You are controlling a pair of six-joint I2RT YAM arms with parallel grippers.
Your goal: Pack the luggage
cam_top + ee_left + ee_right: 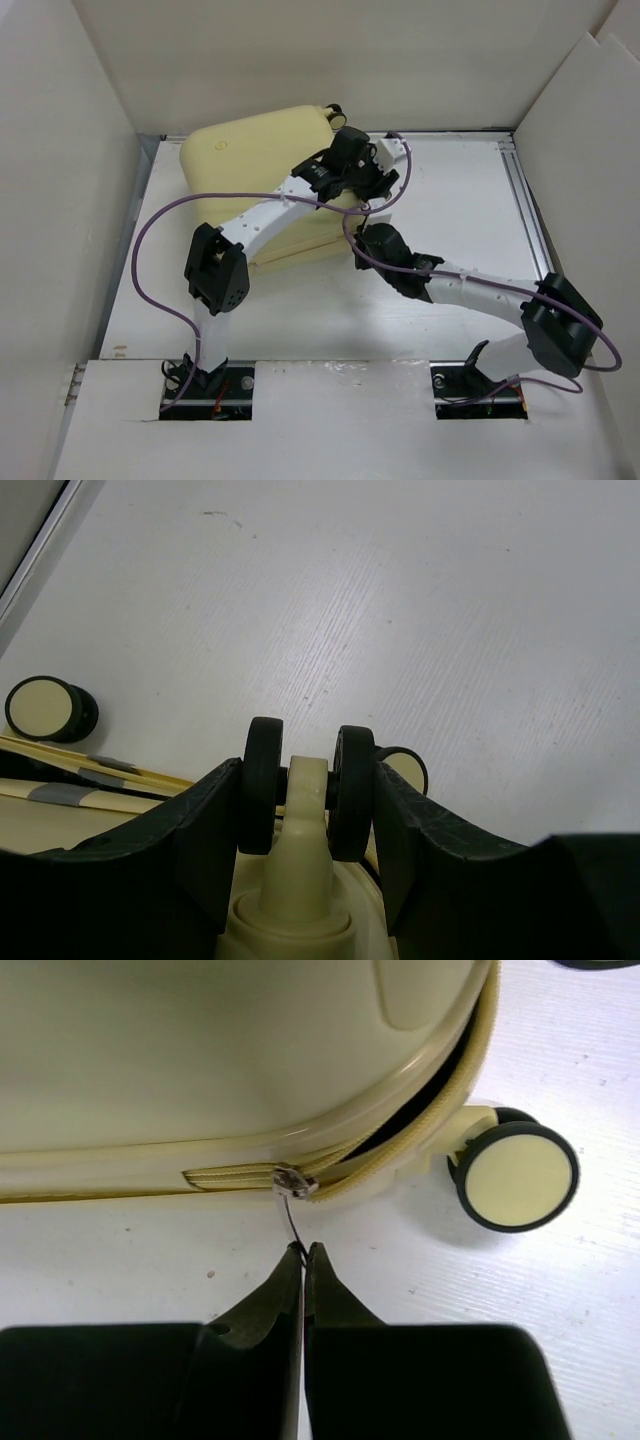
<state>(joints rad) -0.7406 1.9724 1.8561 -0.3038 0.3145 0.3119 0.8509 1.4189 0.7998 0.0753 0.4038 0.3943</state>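
**Zip closing: corner gap open**

Luggage (260,175) lies far-left on table (450,200). Left gripper (307,785) clamps a wheel (262,780), bracing the case. Right gripper (303,1255) is pinched on the zip pull (290,1222). Judgement: drag along the seam, follow the corner curve, avoid yanking outward.

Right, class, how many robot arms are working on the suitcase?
2. The left arm stretches across the luggage, its tool clamping a twin wheel. The right arm comes from the right, its tool pinching the zipper pull. None seem hidden.
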